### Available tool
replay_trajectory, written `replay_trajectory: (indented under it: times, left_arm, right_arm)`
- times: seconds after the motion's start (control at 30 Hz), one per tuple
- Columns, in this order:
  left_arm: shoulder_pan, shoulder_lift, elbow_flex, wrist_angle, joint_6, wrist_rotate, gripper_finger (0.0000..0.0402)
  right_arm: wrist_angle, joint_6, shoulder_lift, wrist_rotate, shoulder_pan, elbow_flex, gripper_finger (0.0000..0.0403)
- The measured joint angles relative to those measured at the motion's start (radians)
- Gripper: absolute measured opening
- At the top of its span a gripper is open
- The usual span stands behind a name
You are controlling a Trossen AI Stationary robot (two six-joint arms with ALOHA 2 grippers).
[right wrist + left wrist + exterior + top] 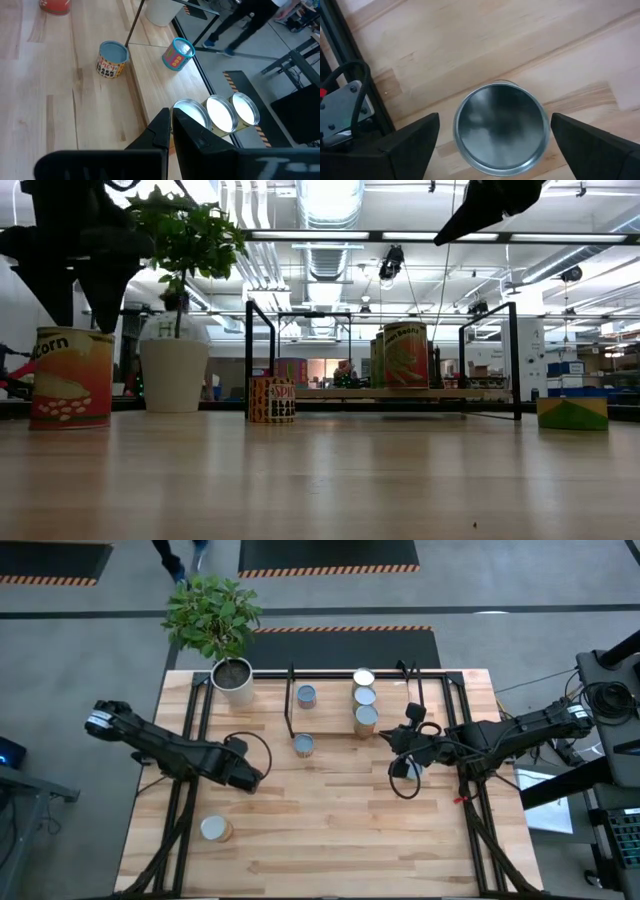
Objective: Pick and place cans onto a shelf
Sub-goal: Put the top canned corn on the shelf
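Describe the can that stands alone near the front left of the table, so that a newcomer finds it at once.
Start from the white pot with the green plant at the table's back left corner and go straight toward the front edge. There, beyond the left gripper, stands one can with a silvery top. Unlike the other cans, which cluster by the shelf, it stands by itself.

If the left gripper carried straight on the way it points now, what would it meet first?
Most likely the can on the table: the left wrist view shows its silvery top centred between the open fingers of the left gripper. How far above the can it is remains unclear.
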Motion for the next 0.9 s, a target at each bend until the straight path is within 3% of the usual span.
replay_trajectory:
  times: [0.43,0.73,0.9]
  left_arm:
    - [0.000,0.000,-0.080,0.098,-0.010,0.005,0.0359]
    - [0.000,0.000,-0.078,0.105,-0.010,0.022,0.0303]
    - [0.000,0.001,0.000,0.105,0.026,0.103,0.0307]
  right_arm:
    - [0.000,0.000,0.000,0.000,0.000,0.000,0.0009]
    - [0.000,0.000,0.000,0.000,0.000,0.000,0.0009]
    - [-0.001,0.000,0.000,0.000,0.000,0.000,0.0009]
